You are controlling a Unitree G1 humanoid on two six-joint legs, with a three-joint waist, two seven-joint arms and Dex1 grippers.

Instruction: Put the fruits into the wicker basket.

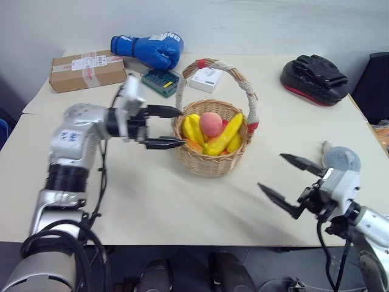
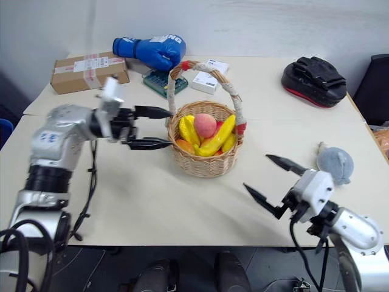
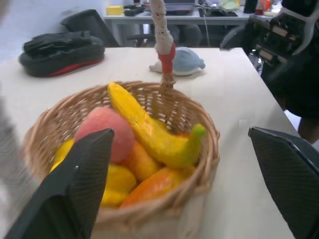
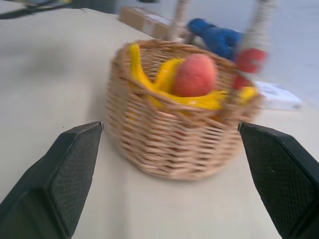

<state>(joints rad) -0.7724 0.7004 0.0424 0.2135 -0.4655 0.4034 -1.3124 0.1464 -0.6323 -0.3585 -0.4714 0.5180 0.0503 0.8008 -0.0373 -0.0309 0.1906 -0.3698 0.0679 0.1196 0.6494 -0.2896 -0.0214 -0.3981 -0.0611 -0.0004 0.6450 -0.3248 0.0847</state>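
The wicker basket (image 1: 210,162) stands mid-table with its arched handle upright. Inside it lie the pink-orange peach (image 1: 211,123) on top, a long yellow banana (image 1: 225,135) leaning across, and other yellow and orange fruit pieces. My left gripper (image 1: 177,128) hovers level at the basket's left rim, pointing at it, open and empty. My right gripper (image 1: 271,171) is open and empty above the table, to the front right of the basket and apart from it. In the left wrist view the banana (image 3: 149,132) and peach (image 3: 104,132) sit between my spread fingers.
A grey-blue plush (image 1: 340,158) lies at the right, just behind my right hand. At the back are a blue boxing glove (image 1: 149,48), a cardboard box (image 1: 87,69), a green box (image 1: 161,81), a white box (image 1: 205,78) and a black pad (image 1: 313,79).
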